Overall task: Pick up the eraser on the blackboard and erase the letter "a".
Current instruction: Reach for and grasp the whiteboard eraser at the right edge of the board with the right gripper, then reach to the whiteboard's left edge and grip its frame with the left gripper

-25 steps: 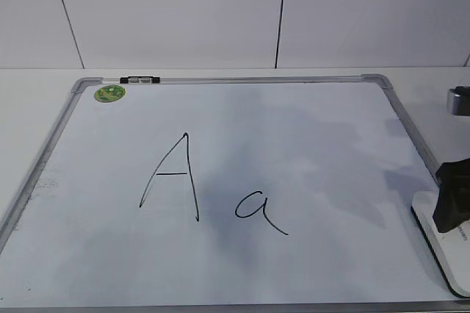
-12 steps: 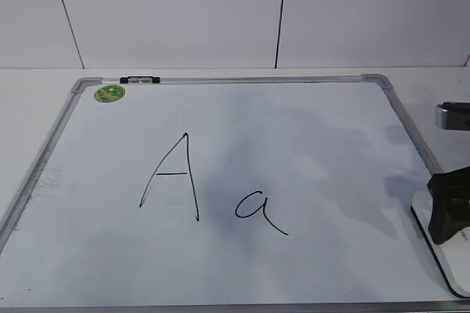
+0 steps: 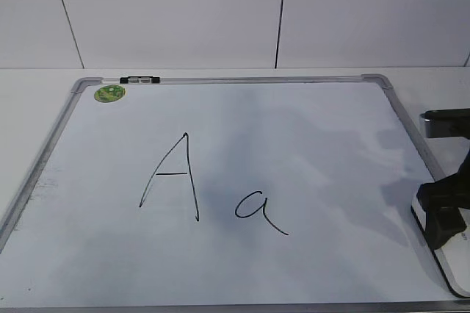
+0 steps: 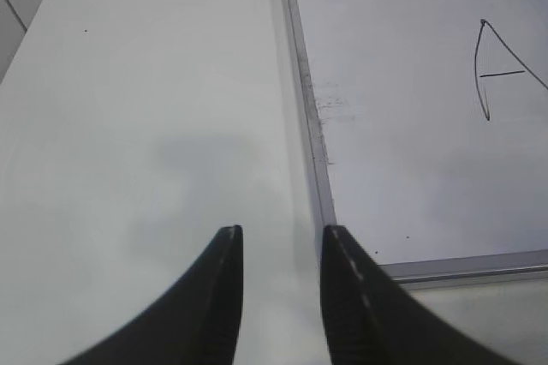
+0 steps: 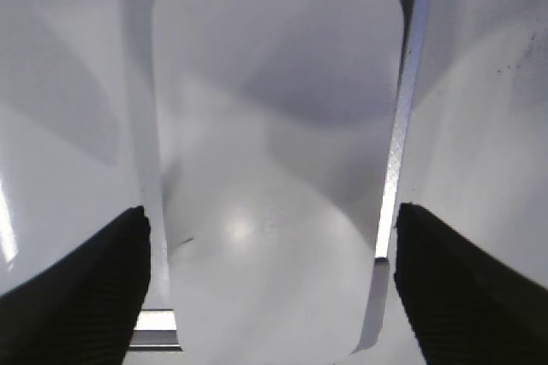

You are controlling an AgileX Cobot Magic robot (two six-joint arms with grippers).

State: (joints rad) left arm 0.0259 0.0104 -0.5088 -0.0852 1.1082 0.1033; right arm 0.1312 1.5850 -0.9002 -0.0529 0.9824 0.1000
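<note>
The blackboard (image 3: 316, 137) is a white board with a grey frame lying flat; it also shows in the left wrist view (image 4: 411, 168). The small cursive letter "a" (image 3: 257, 210) sits right of a tall capital "A" (image 3: 172, 177). The white eraser (image 3: 449, 258) lies at the board's right edge and fills the right wrist view (image 5: 274, 159). My right gripper (image 5: 270, 284) is open, its fingers above the eraser on both sides with gaps; in the exterior view it (image 3: 444, 214) is low over it. My left gripper (image 4: 281, 249) is open and empty over the bare table left of the board.
A green round sticker (image 3: 109, 93) and a small black clip (image 3: 139, 78) sit at the board's far left corner. The board's metal frame (image 5: 401, 116) runs beside the eraser. White table (image 4: 145, 125) lies left of the board; a white wall stands behind.
My right gripper has come down over the eraser, but is still above it. The board, letters and left arm have not moved.
</note>
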